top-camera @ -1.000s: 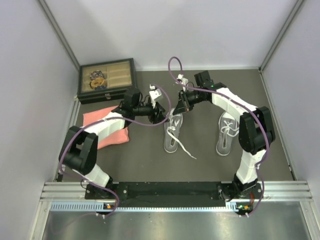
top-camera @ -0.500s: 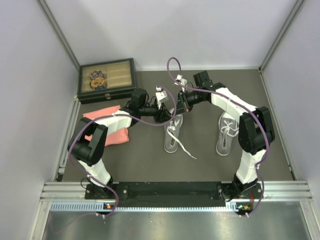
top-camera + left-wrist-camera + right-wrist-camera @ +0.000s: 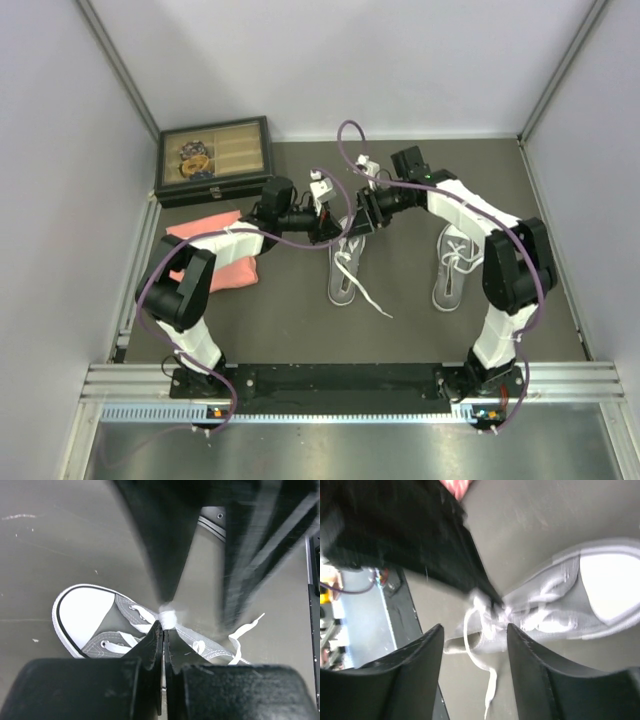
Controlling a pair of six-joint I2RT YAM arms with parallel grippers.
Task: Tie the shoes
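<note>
left gripper (image 3: 162,630) is pressed together, tips nipping what looks like a bunch of lace (image 3: 167,616) over the eyelets of the middle shoe (image 3: 82,611), centre of the top view. right gripper (image 3: 475,630) is spread and straddles the same spot, nothing in it. second shoe (image 3: 455,262) sits right of centre in the top view, well apart.

Step as I read it: passing or crossing the lace for the first knot. To do it well:
- hold the left pinch firm and lift only enough for tension, so the shoe doesn't drag
- close the right on the strand just beside the pinch, not on the left fingers
- go slow, the two heads are almost touching

Can't tell:
- one strand or two in the pinch, since both wrist views are blurred there
- the crossing itself, covered by the arms in the top view
- the heel, cut off in the wrist views
- which eyelet the loose end (image 3: 372,300) runs back to
</note>
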